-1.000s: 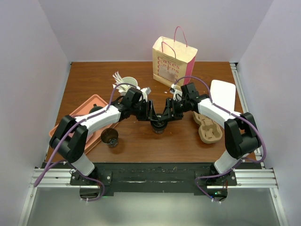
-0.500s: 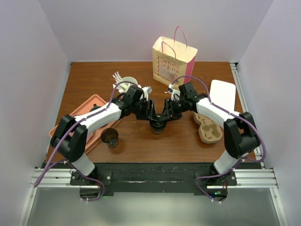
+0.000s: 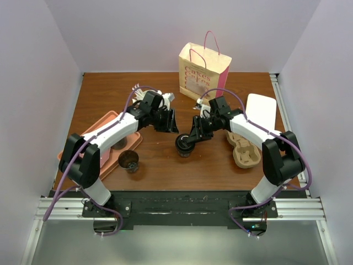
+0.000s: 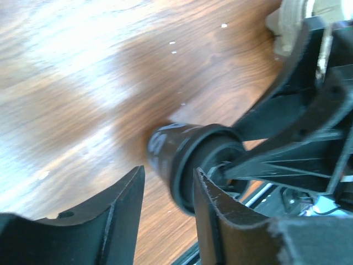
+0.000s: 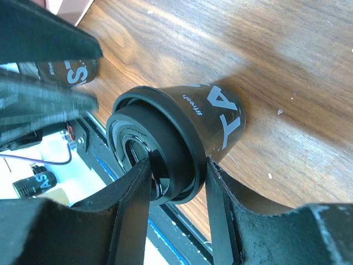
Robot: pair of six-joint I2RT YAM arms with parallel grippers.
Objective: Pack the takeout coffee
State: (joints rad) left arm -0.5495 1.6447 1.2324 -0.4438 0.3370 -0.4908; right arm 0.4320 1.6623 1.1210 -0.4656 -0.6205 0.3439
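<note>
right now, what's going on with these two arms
The right gripper is closed around the lid of the takeout coffee, which stands upright in the middle of the table. The left gripper is open and empty, just left of it and not touching. The paper bag stands at the back; the coffee is not in it yet.

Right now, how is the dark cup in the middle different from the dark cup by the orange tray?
The middle cup wears a black lid; the other cup, beside the tray, is open on top. The right pincer clasps the middle cup's lid; nothing touches the other cup. Both are dark and stand upright on the table.
</note>
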